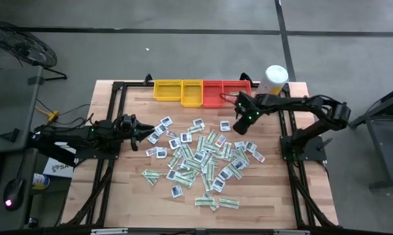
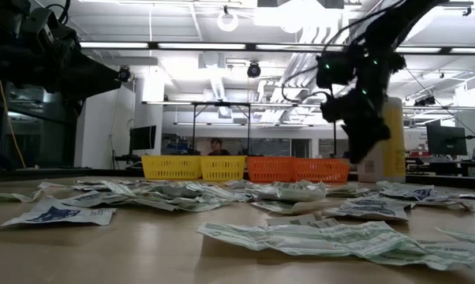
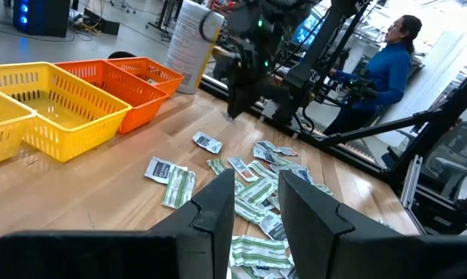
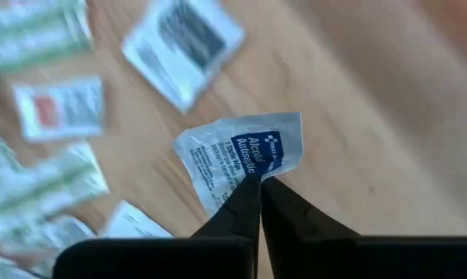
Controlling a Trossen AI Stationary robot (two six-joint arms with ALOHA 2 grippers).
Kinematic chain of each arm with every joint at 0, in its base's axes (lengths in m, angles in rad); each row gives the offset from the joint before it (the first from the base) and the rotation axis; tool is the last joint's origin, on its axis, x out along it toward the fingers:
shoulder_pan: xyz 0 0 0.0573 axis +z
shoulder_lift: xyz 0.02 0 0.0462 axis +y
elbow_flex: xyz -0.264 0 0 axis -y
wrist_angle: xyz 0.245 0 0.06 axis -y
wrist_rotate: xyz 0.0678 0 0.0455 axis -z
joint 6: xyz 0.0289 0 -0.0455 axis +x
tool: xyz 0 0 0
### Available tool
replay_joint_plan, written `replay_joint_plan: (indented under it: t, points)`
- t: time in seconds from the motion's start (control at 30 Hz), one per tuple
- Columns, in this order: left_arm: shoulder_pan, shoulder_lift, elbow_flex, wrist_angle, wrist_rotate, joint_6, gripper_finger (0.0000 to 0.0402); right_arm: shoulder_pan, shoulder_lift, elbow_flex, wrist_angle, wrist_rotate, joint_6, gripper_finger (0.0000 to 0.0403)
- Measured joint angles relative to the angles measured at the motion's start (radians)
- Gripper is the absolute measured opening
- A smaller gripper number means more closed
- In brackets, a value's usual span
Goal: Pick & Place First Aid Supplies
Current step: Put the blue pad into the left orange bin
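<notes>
The first aid supplies (image 1: 203, 160) are many flat paper packets strewn over the middle of the wooden table, green-and-white strips and white squares with a blue centre. My right gripper (image 4: 261, 194) hangs above the heap's far right side (image 1: 241, 125), pointing steeply down. It is shut on one white square packet with a blue centre (image 4: 241, 155). My left gripper (image 3: 257, 198) stays level at the table's left side (image 1: 147, 134), its fingers apart with nothing between them. My right gripper pinches the packet by one edge (image 4: 245, 180) between its two fingertips, coming from above and pointing steeply down. The packet is crumpled, sticks out beyond the fingertips and is lifted clear of the table.
Yellow trays (image 1: 178, 91) and red trays (image 1: 226, 93) stand in a row along the far edge. A tall white-and-yellow canister (image 1: 275, 78) stands to their right. Bare wood lies between the heap and the trays. A person in blue (image 3: 389, 58) stands beyond the table.
</notes>
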Motion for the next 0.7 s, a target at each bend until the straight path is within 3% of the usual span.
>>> replay_joint_plan:
  t: [0.33, 0.7]
  points:
    - [0.000, 0.000, 0.000, 0.000, 0.000, 0.000, 0.0101, -0.045, 0.021, 0.283, 0.029, 0.038, -0.062, 0.0001]
    - [0.000, 0.000, 0.000, 0.000, 0.000, 0.000, 0.0101, -0.110, 0.339, 0.605, -0.016, 0.010, -0.317, 0.0000]
